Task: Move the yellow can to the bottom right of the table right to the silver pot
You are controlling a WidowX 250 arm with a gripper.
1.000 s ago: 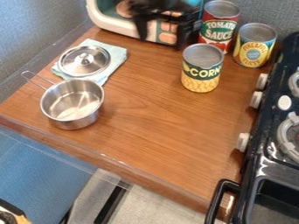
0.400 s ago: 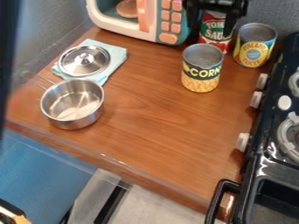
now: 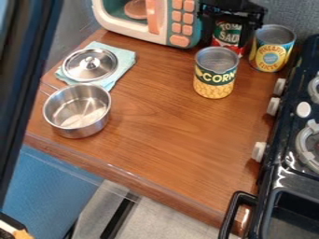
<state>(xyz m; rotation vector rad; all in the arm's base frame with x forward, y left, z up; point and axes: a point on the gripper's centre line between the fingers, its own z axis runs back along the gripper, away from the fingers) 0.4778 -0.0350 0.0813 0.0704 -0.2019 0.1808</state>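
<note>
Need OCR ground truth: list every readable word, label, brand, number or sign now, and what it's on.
"CORN": corn can.
"PINEAPPLE": pineapple can; the line under its central circle is too blurred to read surely.
"TOM", and below it "SA" plus an unclear letter: red can, its label partly covered by the hand.
No numbers or signs I can read.

The table (image 3: 156, 149) bears a pot (image 3: 84, 130), cloth (image 3: 124, 57), green-yellow can (image 3: 215, 79), blue-yellow can (image 3: 272, 52), oven (image 3: 182, 28) and, seemingly, a half-hidden red can (image 3: 228, 42).
</note>
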